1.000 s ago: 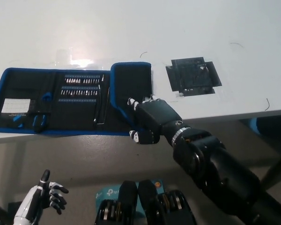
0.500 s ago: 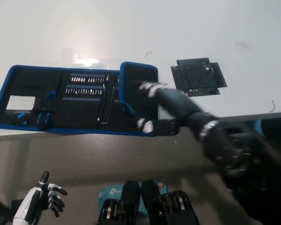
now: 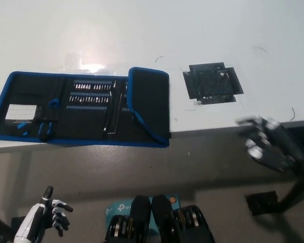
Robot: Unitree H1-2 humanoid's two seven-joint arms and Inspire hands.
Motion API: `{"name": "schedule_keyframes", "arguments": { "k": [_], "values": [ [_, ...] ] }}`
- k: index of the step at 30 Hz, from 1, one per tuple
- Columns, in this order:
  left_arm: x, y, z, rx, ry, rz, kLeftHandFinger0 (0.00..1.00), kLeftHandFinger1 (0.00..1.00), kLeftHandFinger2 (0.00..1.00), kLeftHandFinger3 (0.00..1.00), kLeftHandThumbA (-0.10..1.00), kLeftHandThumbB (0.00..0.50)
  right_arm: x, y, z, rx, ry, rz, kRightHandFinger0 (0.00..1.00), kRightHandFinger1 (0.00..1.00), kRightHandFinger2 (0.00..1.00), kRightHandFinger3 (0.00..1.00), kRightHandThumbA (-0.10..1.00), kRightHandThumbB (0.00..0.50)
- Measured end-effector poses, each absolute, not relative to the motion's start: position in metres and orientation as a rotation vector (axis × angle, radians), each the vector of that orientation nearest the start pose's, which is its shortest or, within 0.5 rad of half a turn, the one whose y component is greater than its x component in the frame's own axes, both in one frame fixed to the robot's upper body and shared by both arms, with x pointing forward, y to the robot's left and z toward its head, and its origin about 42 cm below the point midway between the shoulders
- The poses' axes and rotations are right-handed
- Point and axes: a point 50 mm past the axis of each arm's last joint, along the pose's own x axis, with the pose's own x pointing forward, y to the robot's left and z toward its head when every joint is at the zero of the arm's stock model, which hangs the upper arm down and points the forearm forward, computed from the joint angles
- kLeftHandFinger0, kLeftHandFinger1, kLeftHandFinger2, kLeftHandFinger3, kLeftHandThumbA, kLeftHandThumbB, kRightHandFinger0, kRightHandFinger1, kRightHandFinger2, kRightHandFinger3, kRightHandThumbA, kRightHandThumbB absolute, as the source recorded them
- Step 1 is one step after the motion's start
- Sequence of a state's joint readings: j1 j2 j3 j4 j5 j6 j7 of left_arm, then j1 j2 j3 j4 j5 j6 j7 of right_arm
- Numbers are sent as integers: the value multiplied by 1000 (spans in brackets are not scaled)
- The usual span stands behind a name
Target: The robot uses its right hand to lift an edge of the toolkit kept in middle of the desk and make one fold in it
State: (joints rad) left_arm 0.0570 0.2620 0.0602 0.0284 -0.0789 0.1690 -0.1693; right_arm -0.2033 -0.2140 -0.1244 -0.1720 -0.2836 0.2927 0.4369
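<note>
Withdrawn since a second ago: black right hand (image 3: 267,143), then resting on the folded flap, now well clear of it, off the desk's front edge at picture right, blurred, fingers spread apart and empty. Long black fabric toolkit with blue piping (image 3: 81,108) lies flat across the white desk (image 3: 202,30), long axis running left to right, rows of bits and small tools showing in its open panels. Right end panel (image 3: 150,101) already turned over onto the body, black back uppermost, one fold made by the look of it. From the right hand, toolkit lies to picture left and slightly farther up the desk, folded end nearest. White left hand (image 3: 44,216) rests low at lower left, below the desk, fingers loosely apart, empty. Square black tape patch (image 3: 212,83) sits just right of the toolkit, between fold and right hand.
</note>
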Motion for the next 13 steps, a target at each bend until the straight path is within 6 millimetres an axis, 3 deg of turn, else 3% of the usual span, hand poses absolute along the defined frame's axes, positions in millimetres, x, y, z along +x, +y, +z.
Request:
{"name": "schedule_keyframes", "arguments": {
  "k": [1,3,5,7,9,10,13],
  "values": [
    [260,313,75,156,256,-79,220,272,283,391,1000,500,332,-288,181,-435,29,200,284,355,517,692,95,172],
    [261,313,76,156,256,-79,226,277,287,393,1000,500,320,-304,162,-365,61,136,318,379,526,696,67,162],
    [261,313,76,156,256,-79,304,307,291,399,1000,500,310,-316,145,-309,89,79,311,396,537,708,28,135],
    [260,314,75,157,258,-78,259,277,275,386,1000,500,300,-328,127,-222,107,-2,202,332,529,704,109,129],
    [259,314,75,158,260,-78,259,274,263,370,1000,500,295,-332,112,-156,117,-64,294,379,501,671,95,128],
    [259,314,75,158,260,-78,262,277,264,371,1000,500,293,-332,105,-130,122,-84,336,409,520,713,84,126],
    [259,314,74,158,261,-76,268,274,257,375,1000,500,290,-328,87,-94,141,-107,370,419,499,677,86,160]
  ]
}}
